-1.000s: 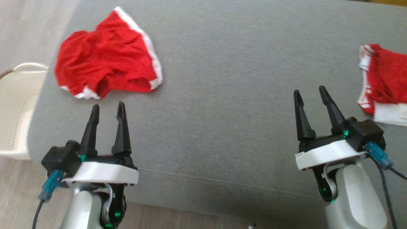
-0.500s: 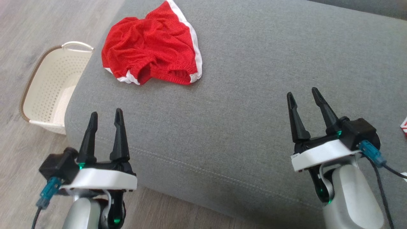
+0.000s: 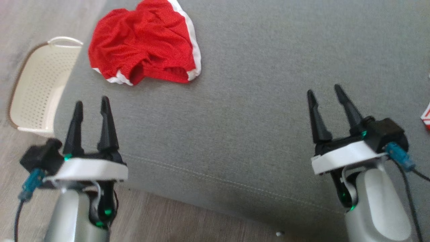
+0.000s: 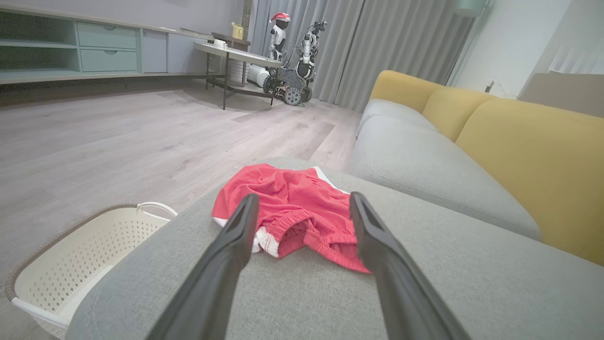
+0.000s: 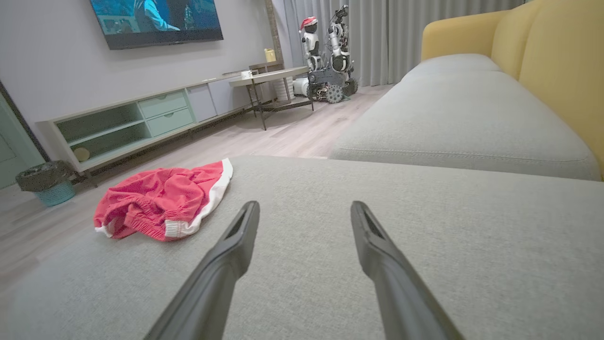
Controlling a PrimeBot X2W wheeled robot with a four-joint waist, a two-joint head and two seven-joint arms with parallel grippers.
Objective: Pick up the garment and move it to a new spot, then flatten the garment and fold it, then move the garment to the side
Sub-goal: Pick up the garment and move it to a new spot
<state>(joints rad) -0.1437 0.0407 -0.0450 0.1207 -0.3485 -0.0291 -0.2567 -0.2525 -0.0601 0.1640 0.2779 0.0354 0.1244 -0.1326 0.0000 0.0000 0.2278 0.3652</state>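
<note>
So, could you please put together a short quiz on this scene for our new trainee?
1. Which pincer is nearer the red garment?
2. True or false: the right pincer is shut on the garment.
3. Relative to the grey cushion, the white basket stands: A on it; B on the floor beside it; C behind it.
Key: 1 the left pincer; 2 false, it is open and empty; 3 B.

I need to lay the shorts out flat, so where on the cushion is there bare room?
The cushion is bare from the red shorts across to the right claw. Crowded at its far-left corner: shorts, with the basket beside.
</note>
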